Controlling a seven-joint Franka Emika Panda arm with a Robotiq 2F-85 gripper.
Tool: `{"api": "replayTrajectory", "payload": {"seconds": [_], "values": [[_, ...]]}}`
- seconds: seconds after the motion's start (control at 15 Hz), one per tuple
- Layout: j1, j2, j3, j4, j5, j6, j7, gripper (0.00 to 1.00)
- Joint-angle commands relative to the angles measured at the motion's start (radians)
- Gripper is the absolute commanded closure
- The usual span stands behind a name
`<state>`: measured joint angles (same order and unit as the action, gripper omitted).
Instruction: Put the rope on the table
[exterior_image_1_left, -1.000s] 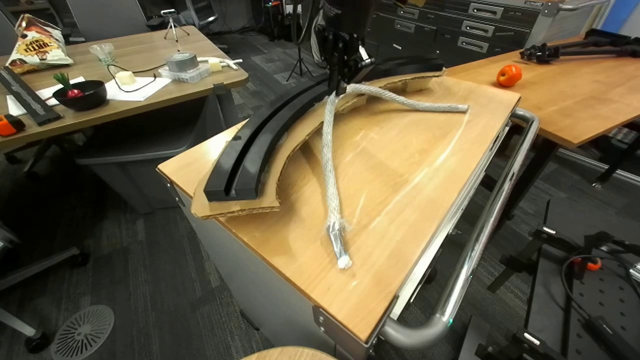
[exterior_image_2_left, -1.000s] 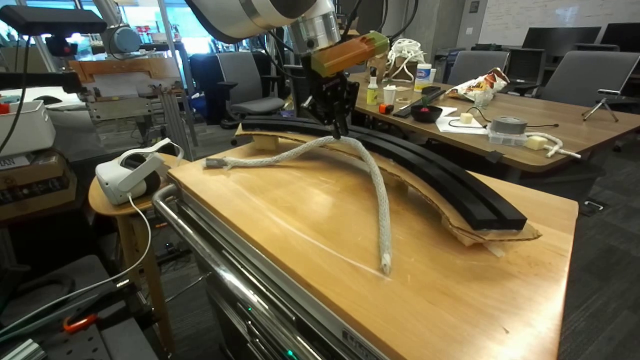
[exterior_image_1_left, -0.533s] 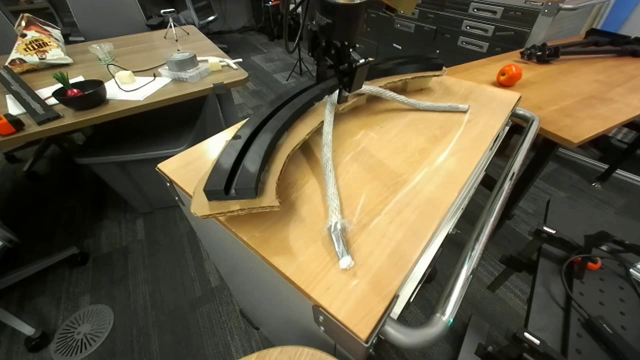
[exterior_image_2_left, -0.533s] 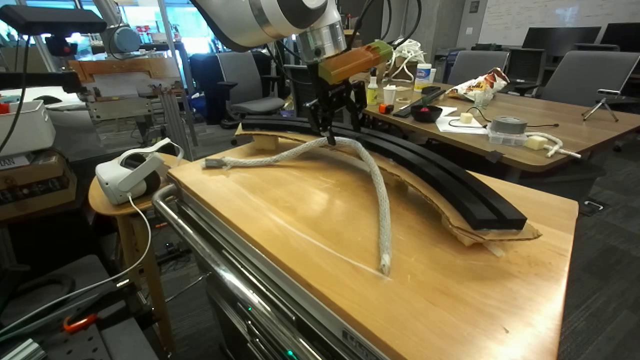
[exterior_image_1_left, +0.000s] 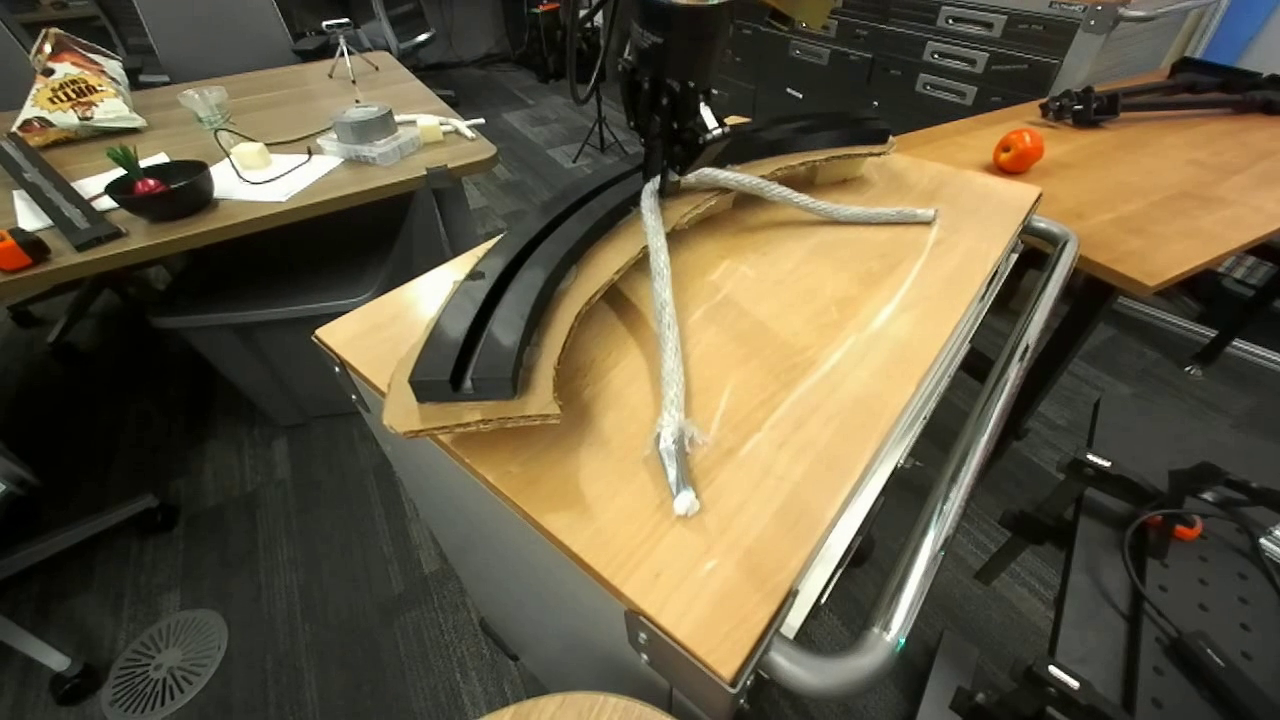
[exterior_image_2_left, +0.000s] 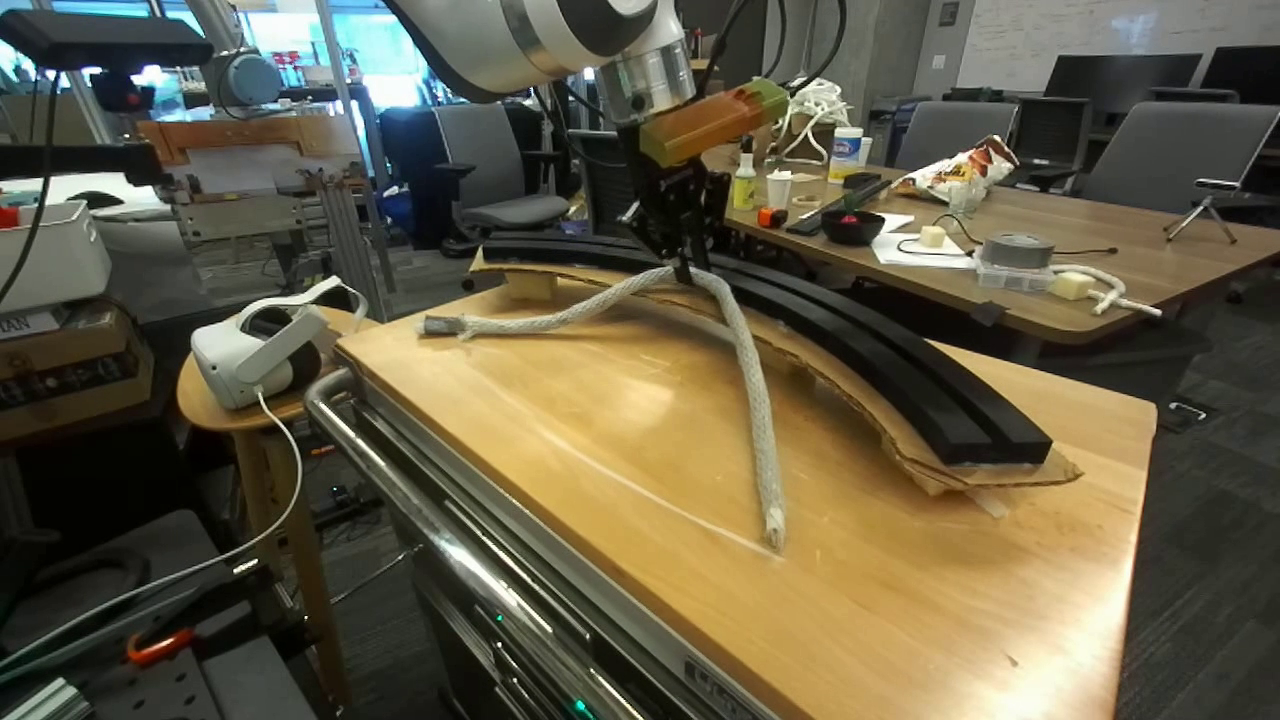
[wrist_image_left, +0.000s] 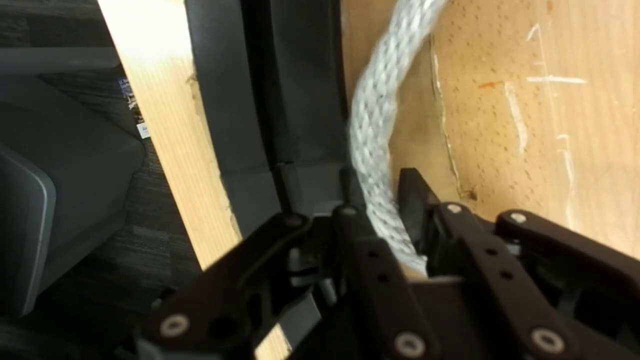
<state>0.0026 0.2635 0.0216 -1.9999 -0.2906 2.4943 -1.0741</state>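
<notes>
In an exterior view you have a long, thick, pale grey-white braided rope (exterior_image_1_left: 668, 340) over a large, light-brown, glossy wooden table (exterior_image_1_left: 820, 350), bent like an upside-down V; a thick metal tube rail (exterior_image_1_left: 985, 430) runs along one tabletop edge. Your black two-fingered gripper (exterior_image_1_left: 662, 185) is at the bend, toward the edge opposite the rail. Along that edge a wide, grooved, black curved strip (exterior_image_1_left: 525, 310) sits on a sheet of brown corrugated cardboard (exterior_image_1_left: 540, 392). In an exterior view you see a white headset (exterior_image_2_left: 235, 355) on a round wooden stool (exterior_image_2_left: 208, 412), just beside a tabletop corner; the rope's grey-wrapped end (exterior_image_2_left: 443, 326) lies near that corner, while its plain end (exterior_image_2_left: 773, 530) lies well inside the edges. You cannot tell whether the bend touches the cardboard. In your wrist view the jaws stand narrow, the black fingers (wrist_image_left: 414, 200) on both sides of the rope and closing, so you are not yet holding it at the bend. From there the rope curves away over the cardboard, just beside the black strip, and crosses the cardboard's inner edge.
</notes>
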Motion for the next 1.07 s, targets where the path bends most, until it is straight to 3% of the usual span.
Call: {"api": "replayTrajectory", "payload": {"seconds": [0.0,0.07,0.27,0.6,0.73,0.93,1.0], "values": [[-0.003,-0.021,0.003,-0.034,-0.02,0.011,0.02,0.99],[-0.004,-0.024,0.006,-0.043,-0.013,0.008,0.017,1.0],[-0.011,-0.036,0.02,-0.083,0.022,-0.009,-0.007,0.91],[-0.011,-0.128,0.045,-0.181,0.074,-0.026,-0.047,0.95],[-0.011,-0.151,0.071,-0.199,0.178,-0.155,-0.114,0.89],[-0.002,-0.128,0.075,-0.18,0.258,-0.347,-0.138,0.97],[0.004,-0.118,0.066,-0.174,0.237,-0.364,-0.089,0.96]]}}
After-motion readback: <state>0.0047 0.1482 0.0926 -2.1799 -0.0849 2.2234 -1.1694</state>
